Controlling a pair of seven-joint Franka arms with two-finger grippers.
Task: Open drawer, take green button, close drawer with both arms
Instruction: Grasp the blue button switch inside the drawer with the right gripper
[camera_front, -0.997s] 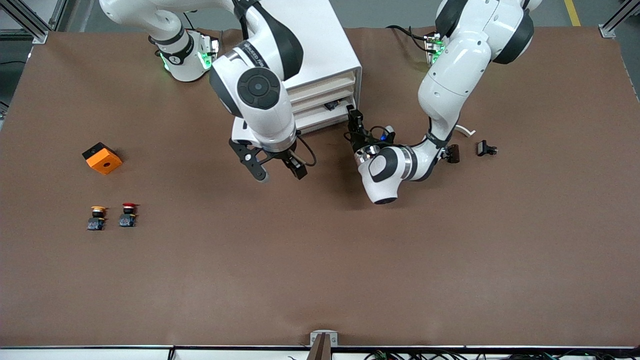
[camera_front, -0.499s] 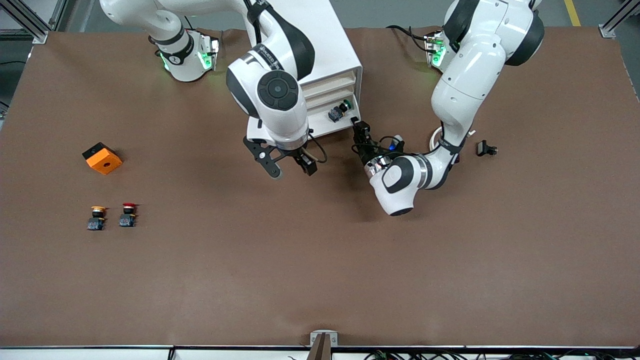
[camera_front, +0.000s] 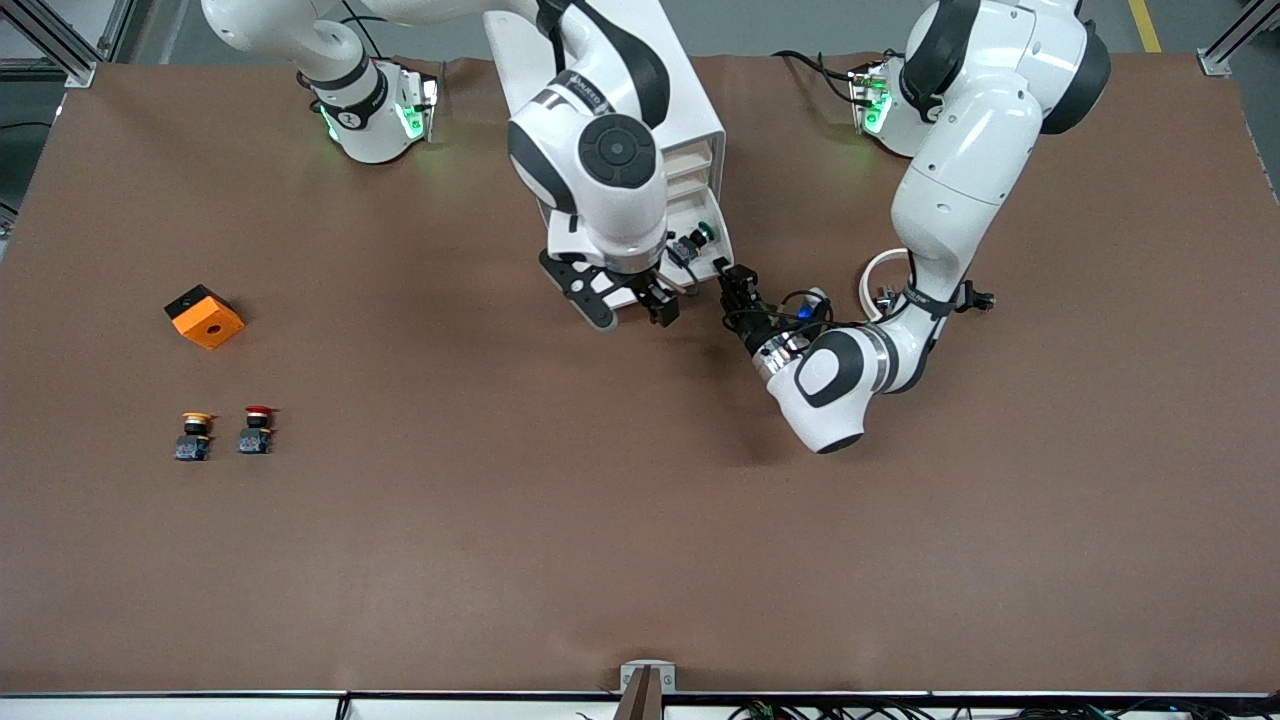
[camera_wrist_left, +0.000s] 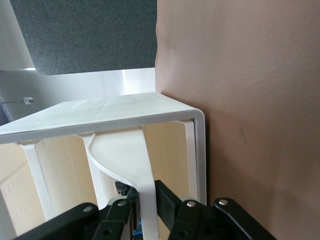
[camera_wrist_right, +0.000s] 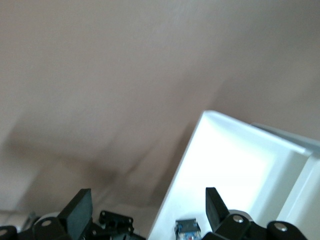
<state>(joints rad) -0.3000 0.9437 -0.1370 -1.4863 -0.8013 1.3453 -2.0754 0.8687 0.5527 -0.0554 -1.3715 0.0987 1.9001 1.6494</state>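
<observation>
Left gripper (camera_front: 733, 283) grips the pulled-out white drawer (camera_front: 706, 262); right gripper (camera_front: 628, 306), wide open, hovers over its front edge, near the green-capped button (camera_front: 693, 243).

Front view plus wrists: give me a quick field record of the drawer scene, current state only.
drawer: pulled out of the cabinet, lowest of the stack
button: green cap, lying in the open drawer
left gripper: shut on the drawer's front handle
right gripper: open, over the drawer's front edge, holding nothing
yellow button, red button: side by side toward the right arm's end
orange block: farther from the front camera than those two
</observation>
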